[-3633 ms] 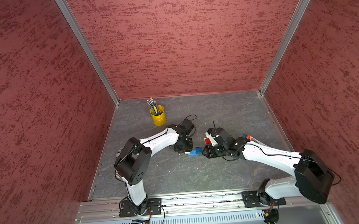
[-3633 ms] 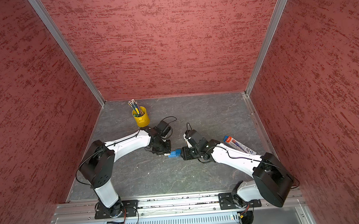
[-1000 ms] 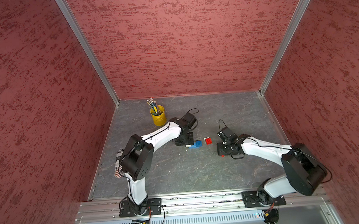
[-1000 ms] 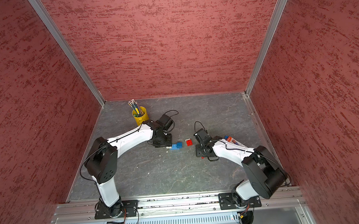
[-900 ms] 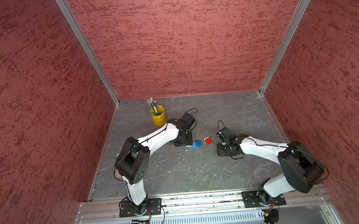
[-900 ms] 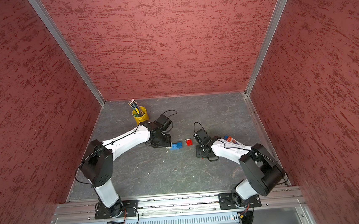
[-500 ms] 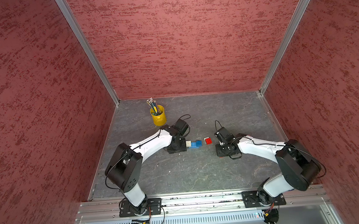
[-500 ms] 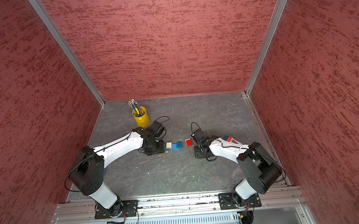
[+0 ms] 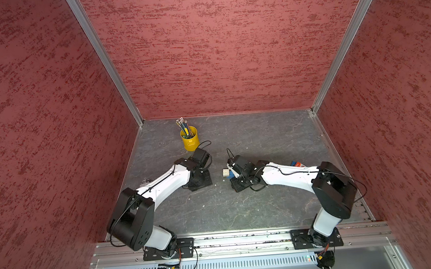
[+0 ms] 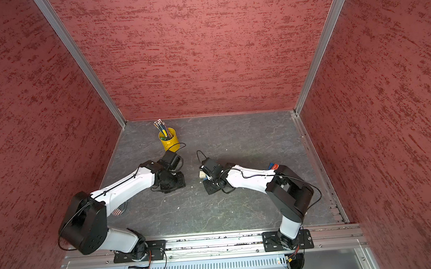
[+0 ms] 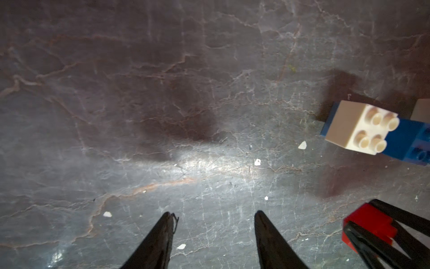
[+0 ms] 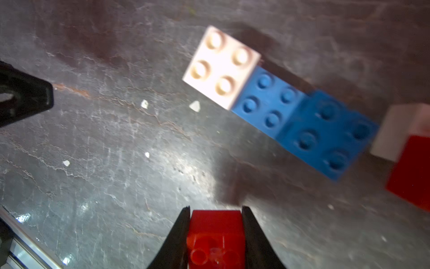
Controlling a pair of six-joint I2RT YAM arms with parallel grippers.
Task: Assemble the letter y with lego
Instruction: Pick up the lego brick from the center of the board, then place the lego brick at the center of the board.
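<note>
A white square brick (image 12: 221, 66) sits on one end of a longer blue brick (image 12: 267, 102), with a small blue brick (image 12: 325, 132) on the other end. In both top views only the white brick (image 9: 225, 172) (image 10: 201, 174) and a bit of blue show beside the right wrist. My right gripper (image 12: 215, 209) is shut on a red brick (image 12: 215, 233), a short way from this group. Beyond the blue end lie another white brick (image 12: 400, 130) and a red brick (image 12: 411, 167). My left gripper (image 11: 214, 215) stands open over bare floor, apart from the white brick (image 11: 359, 127).
A yellow pencil cup (image 9: 189, 138) stands behind the left arm. A small blue and red object (image 9: 297, 164) lies by the right arm near the right wall. A round flag sticker (image 10: 120, 208) lies under the left arm. Small white chips dot the slate floor.
My right gripper has shut on a red brick and moved left, up to the blue and white bricks. My left gripper has drawn back to the left, away from them.
</note>
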